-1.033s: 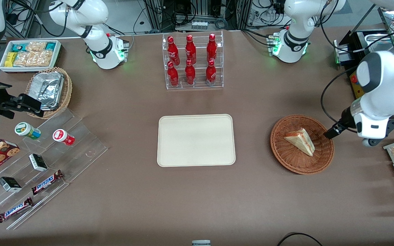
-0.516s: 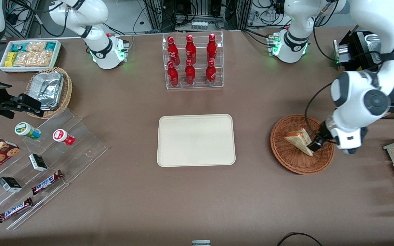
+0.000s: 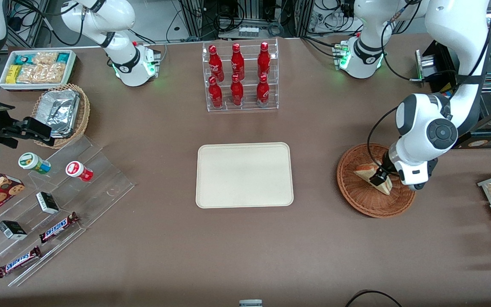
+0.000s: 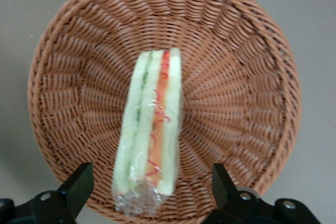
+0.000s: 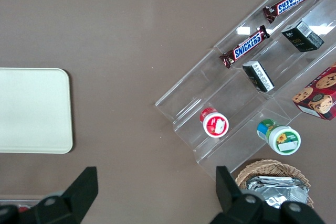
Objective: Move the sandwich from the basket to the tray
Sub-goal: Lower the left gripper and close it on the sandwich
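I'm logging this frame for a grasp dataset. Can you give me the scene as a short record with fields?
sandwich: lying in the basket, wrapped in clear film
basket: on the table, toward the working arm's end
tray: on the table beside the basket, nothing on it
hand: over the basket, open, one finger on each side of the sandwich, not touching it
task state: sandwich not yet grasped
bottle rack: farther from the front camera than the tray
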Robot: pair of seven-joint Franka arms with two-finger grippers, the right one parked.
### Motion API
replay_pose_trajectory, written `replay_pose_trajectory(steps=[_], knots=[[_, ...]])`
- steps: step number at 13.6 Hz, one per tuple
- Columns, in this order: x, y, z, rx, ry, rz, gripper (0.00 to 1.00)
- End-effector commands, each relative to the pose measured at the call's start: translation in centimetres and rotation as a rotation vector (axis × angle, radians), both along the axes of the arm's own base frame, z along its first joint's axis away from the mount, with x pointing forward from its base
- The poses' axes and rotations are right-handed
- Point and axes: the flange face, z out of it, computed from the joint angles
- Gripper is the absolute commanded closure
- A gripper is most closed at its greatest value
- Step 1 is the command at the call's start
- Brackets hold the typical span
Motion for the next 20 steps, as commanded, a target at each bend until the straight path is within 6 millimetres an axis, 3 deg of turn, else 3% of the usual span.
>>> replay_pose_trajectory(steps=[1,14,15,16,18,20], knots=[[-1.6,0.4,0.4,0.027,-0.008,0.044,0.01],[-2.3,0.0,-3.6,0.010,-0.065,0.134,0.01],[-2.2,0.0,-3.6,0.009,-0.067,0.135,0.04],[-2.1,0.1,-3.7,0.009,-0.067,0.137,0.28],[-2.0,0.1,-3.9,0.009,-0.064,0.154,0.97],[-1.6,0.1,-3.6,0.008,-0.070,0.156,1.00]])
